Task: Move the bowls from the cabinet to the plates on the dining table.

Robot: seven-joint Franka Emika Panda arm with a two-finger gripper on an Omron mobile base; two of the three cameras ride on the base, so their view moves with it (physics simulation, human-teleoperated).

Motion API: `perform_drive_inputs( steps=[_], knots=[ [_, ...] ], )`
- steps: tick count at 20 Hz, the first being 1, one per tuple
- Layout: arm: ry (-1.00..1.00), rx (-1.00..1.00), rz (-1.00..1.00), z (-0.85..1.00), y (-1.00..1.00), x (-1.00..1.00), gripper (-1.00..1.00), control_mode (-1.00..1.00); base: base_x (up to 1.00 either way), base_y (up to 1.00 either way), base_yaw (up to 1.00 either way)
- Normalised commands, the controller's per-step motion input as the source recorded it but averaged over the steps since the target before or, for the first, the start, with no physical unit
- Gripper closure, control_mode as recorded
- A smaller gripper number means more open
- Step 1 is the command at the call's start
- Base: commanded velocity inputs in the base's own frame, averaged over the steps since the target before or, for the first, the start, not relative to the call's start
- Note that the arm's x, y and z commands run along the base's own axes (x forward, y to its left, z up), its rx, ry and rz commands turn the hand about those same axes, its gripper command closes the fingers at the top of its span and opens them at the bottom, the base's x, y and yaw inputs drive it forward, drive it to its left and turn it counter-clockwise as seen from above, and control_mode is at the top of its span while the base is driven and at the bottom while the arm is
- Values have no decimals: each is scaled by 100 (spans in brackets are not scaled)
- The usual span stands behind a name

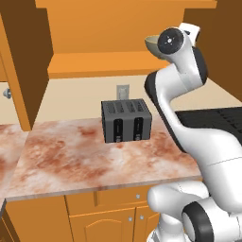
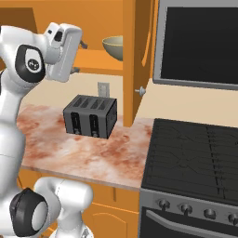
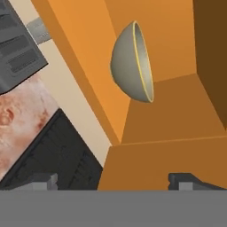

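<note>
The cabinet (image 2: pixel 135 51) stands open in front of the claw, its orange inside filling the centre and right side of the hand view. One open door hangs down to the right of the claw in the right base view, with a small silver knob (image 2: pixel 138 90) near its lower edge.

Below the claw lies the bench (image 1: pixel 71 156), with a reddish-brown and white marbled top. To the right of the claw and lower, beside the bench, sits the black stove (image 2: pixel 195 153), and above the stove there is a dark panel in a grey frame (image 2: pixel 200 42).

The white arm (image 1: pixel 189 108) rises from the base and bends up toward the cabinet shelf.

A black toaster (image 1: pixel 126 120) stands on the bench, under the claw and a little farther from the base.

One bowl (image 3: pixel 133 64) rests on the cabinet shelf, just ahead of the claw and apart from it, not touched. It is olive-grey with a pale yellowish rim.

The claw (image 3: pixel 117 181) has its two dark fingertips (image 3: pixel 186 181) wide apart, and nothing is between them.

A small grey wall socket (image 1: pixel 122 91) is on the wall behind the toaster, below the claw.
</note>
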Motion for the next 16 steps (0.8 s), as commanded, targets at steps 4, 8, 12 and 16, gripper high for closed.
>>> perform_drive_inputs(
  steps=[4,8,12,16],
  knots=[
    [0,1,0,14,-3,34,-100,-100,0,0,0],
    [0,2,0,0,-1,40,-100,-100,0,0,0],
    [0,7,0,0,-1,36,-100,-100,0,0,0],
    [0,9,0,0,-8,38,-100,-100,0,0,0]
  ],
)
